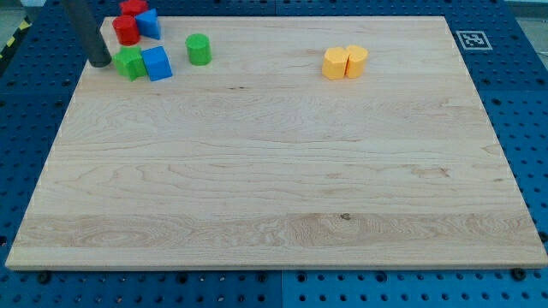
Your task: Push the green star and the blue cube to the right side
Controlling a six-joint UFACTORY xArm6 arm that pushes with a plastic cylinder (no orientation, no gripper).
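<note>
The green star (130, 62) lies near the board's top left, touching the blue cube (157, 63) on its right. My tip (100, 62) stands just left of the green star, close to it or touching it. The dark rod rises from the tip to the view's top edge.
A red block (126, 29), a second red block (133, 8) and a second blue block (149, 23) cluster above the star. A green cylinder (199, 49) stands right of the cube. Two yellow blocks (336, 63) (356, 61) touch at top centre-right. The blue surface (274, 171) has a marker tag (471, 39).
</note>
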